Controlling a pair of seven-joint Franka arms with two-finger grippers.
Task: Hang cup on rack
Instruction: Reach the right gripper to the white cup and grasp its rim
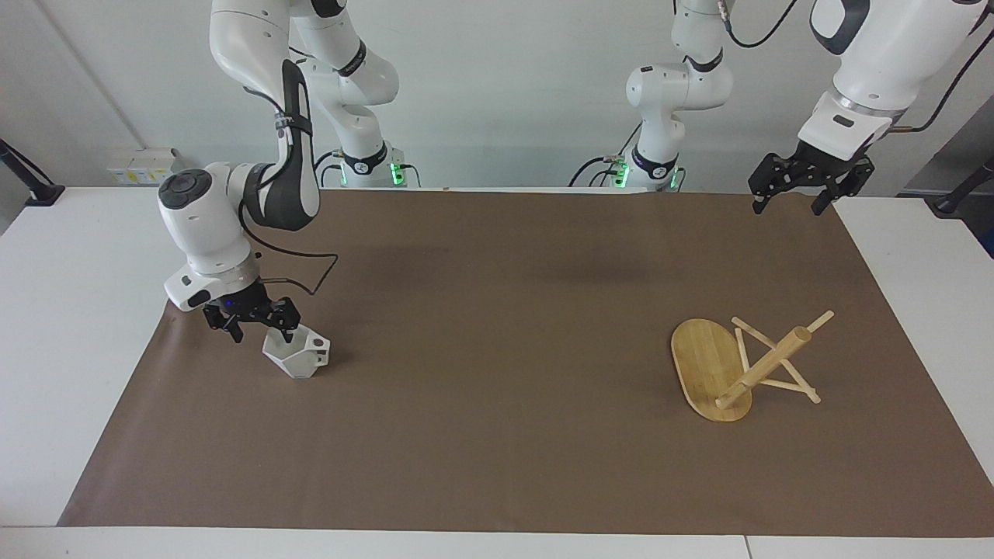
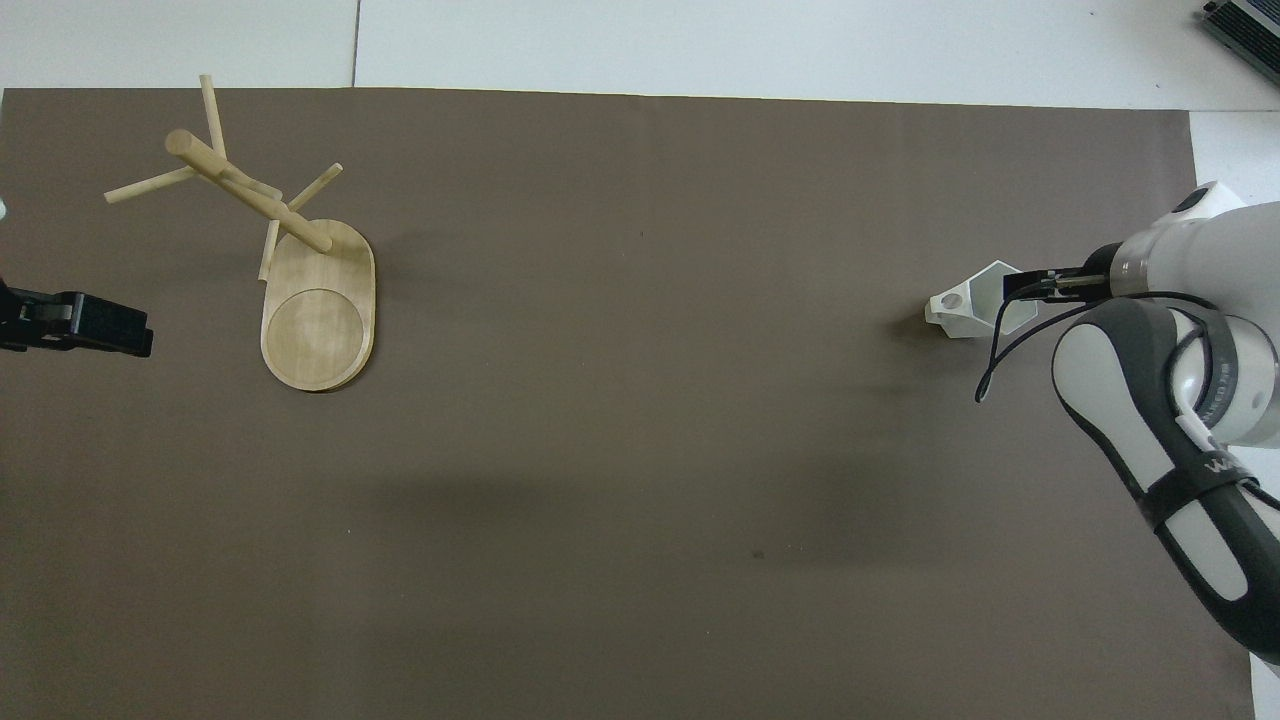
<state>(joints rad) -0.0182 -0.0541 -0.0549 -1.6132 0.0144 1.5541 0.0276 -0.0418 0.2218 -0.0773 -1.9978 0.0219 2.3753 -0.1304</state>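
Observation:
The white faceted cup [image 1: 297,353] stands on the brown mat near the right arm's end of the table, its handle pointing toward the middle. It also shows in the overhead view [image 2: 972,302]. My right gripper [image 1: 262,335] is open and low at the cup, with one finger inside the rim and the other outside; it shows in the overhead view too [image 2: 1030,285]. The bamboo rack [image 1: 738,365] stands upright near the left arm's end, base flat on the mat [image 2: 290,260] and pegs in the air. My left gripper [image 1: 790,203] is open and waits in the air over the mat's corner.
The brown mat [image 1: 497,349] covers most of the white table. A black cable loops from the right wrist [image 1: 311,272] just above the mat beside the cup.

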